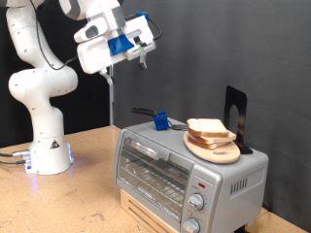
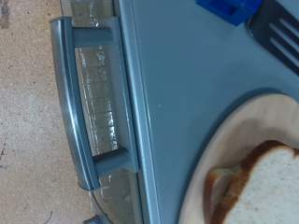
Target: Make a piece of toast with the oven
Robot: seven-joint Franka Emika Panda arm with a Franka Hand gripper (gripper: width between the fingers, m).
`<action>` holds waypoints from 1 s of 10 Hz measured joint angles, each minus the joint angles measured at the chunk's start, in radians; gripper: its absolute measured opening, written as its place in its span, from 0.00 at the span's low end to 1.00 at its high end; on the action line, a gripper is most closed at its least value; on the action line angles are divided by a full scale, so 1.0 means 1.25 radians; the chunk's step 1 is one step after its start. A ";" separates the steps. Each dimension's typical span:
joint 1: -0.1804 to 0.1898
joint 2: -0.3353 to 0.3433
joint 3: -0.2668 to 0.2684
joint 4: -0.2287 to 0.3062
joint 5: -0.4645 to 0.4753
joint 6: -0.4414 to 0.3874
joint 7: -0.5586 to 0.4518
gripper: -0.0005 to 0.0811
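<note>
**Gripper high above the oven, toast waiting on its board**

We see the gripper [image 1: 143,50] hanging up in the air near the exterior view's top, well clear of everything below, and nothing sits between the jaws. They stand wide open. Down below, the oven [image 1: 185,171] sits on the tabletop [image 1: 87,199] with its glass door shut, the handle [image 2: 75,103] running along the door's upper edge, and two round knobs [image 1: 195,212] at the front corner. On the oven's flat roof lies the round wooden board [image 1: 216,149], and on it rest slices of toast [image 1: 207,128], pale with a tan crust. In the wrist view we look straight down on that roof, with the board's rim and the bread's corner showing. Beside the board we spot a blue block [image 1: 158,120] and a black spatula [image 2: 279,35].
</note>
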 joint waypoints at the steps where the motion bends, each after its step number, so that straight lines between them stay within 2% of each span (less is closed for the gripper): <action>1: 0.000 0.015 0.000 0.001 0.000 0.001 -0.001 0.99; 5: 0.000 0.038 -0.002 -0.002 0.004 -0.019 -0.016 0.99; 10: -0.002 0.039 0.002 -0.025 0.001 -0.009 0.013 0.99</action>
